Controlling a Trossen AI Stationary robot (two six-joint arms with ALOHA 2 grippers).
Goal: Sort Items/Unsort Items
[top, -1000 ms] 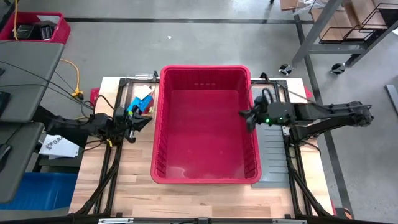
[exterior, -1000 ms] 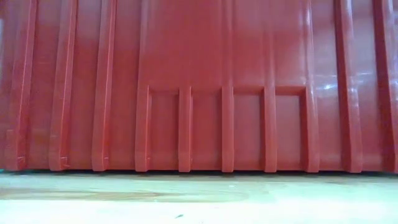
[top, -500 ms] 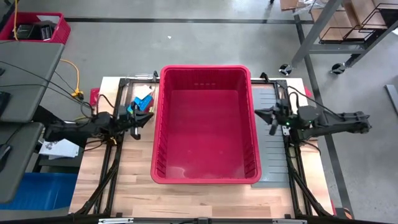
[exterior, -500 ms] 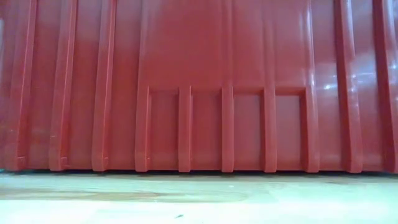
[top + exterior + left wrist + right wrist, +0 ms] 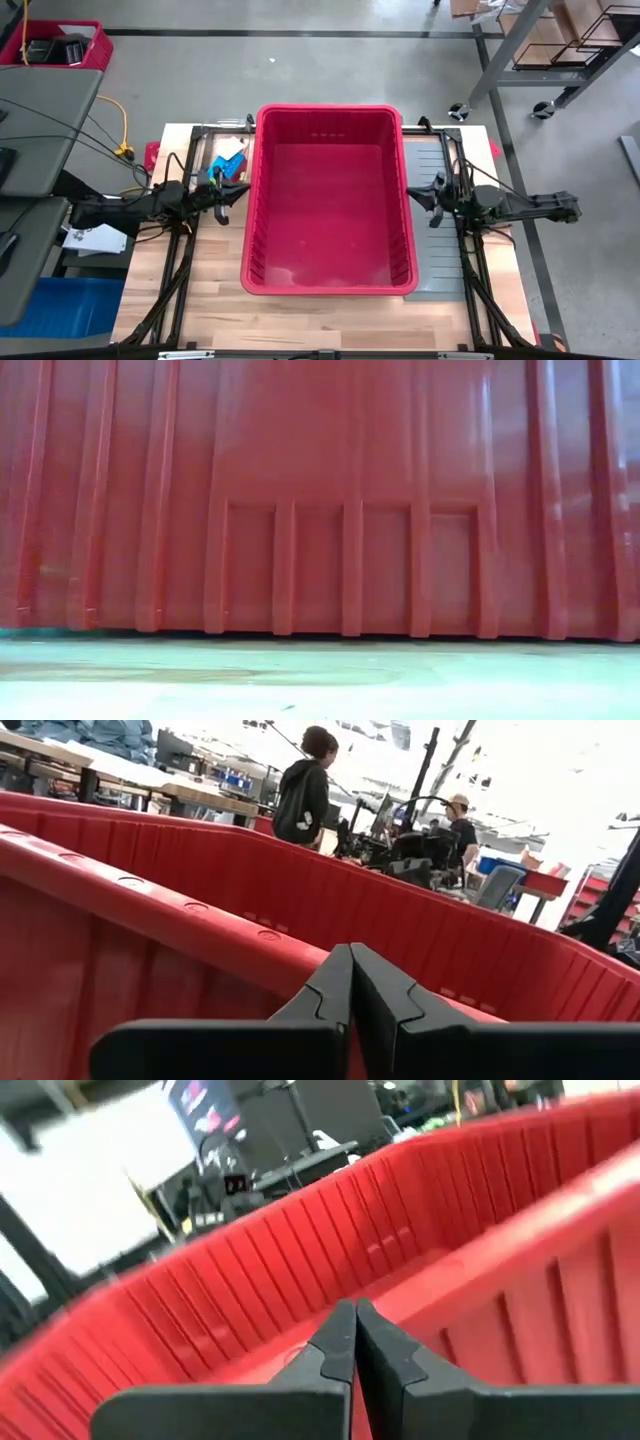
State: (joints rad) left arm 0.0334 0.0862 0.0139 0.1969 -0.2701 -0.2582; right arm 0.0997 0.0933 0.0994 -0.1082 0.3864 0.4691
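Wooden table top, seen from above, carrying a large red plastic bin at its centre, with grey concrete floor around the rig. Left gripper sits just outside the bin's left wall, pointing toward it; its two dark fingers are pressed together tip to tip and pinch nothing, with the bin's red rim directly ahead of them in the left wrist view. Right gripper sits just outside the bin's right wall, over a grey ribbed mat, likewise facing the bin; its fingers are also pressed together and hold nothing. Both grippers' fingertips reach the bin's side walls. Items: a small cluster including a blue piece lies on the table between the left gripper and the far left corner of the bin. Low view: filled by the bin's ribbed red wall. Background of left wrist view: two people at workbenches.
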